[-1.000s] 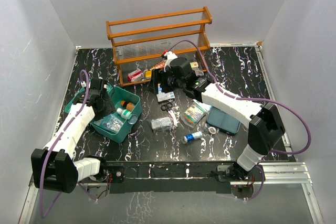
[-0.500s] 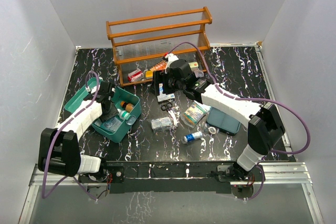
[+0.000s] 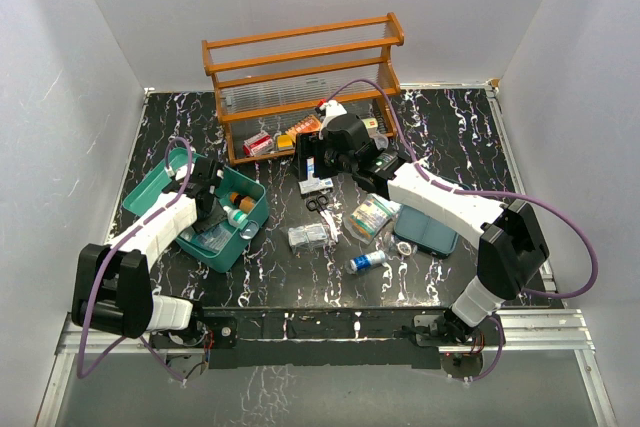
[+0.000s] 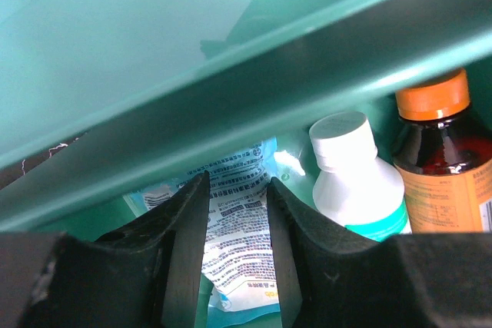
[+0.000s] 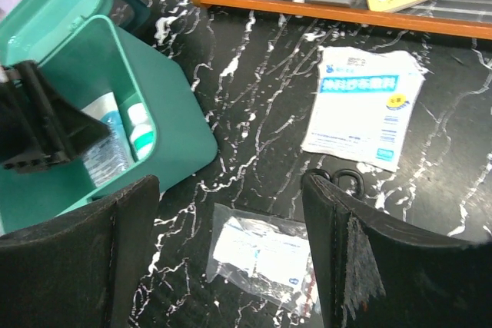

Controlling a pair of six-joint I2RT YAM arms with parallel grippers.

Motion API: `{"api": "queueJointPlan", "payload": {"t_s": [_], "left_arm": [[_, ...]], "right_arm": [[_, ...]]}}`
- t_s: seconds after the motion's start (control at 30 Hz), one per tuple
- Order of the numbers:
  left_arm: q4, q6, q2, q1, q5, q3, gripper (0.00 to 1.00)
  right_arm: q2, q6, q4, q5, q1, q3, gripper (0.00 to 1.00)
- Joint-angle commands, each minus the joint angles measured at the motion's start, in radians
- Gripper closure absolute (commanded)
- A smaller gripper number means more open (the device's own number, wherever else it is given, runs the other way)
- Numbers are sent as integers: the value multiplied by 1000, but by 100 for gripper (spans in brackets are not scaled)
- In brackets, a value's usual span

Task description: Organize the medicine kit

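The teal medicine kit [image 3: 250, 227] stands open at the left, its lid [image 3: 150, 187] tipped back. My left gripper [image 3: 208, 190] reaches into it. In the left wrist view the gripper [image 4: 237, 190] is open, its jaws a narrow gap apart over a printed pouch [image 4: 238, 228] that they do not touch. Beside the pouch lie a white bottle [image 4: 357, 182] and a brown bottle with an orange cap [image 4: 442, 167]. My right gripper [image 3: 310, 159] hovers wide open and empty [image 5: 231, 205] over the table, above a clear bag [image 5: 265, 255]. The kit [image 5: 165, 113] is to its left.
An orange-brown wooden rack [image 3: 300, 77] stands at the back with boxes on its lowest shelf. A white sachet [image 5: 365, 105], scissors [image 5: 342, 178], green packets [image 3: 372, 215], a blue-capped bottle [image 3: 367, 260] and a blue-grey tray [image 3: 432, 234] lie mid-table.
My left gripper has moved down into the open kit. My right gripper has shifted slightly right, still open.
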Motion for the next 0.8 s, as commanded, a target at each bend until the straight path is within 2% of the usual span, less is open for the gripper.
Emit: {"api": "queueJointPlan", "payload": {"t_s": [0.0,0.3,0.6,0.77], "left_arm": [[32,8,-141,-12,-48,-10,66],[43,36,-282,-15,-57,36,62],[88,146,-317,-15,-1,173,50],[148,198,-345,-15,23,194,46]], "right_arm": [[-72,-3,60,135,-5,-50,27],[-113,17,50,247,-21,-172,26],[-134,-10,-37,269,-51,-235,26],[-138,57,-123,366,-71,-242,27]]}}
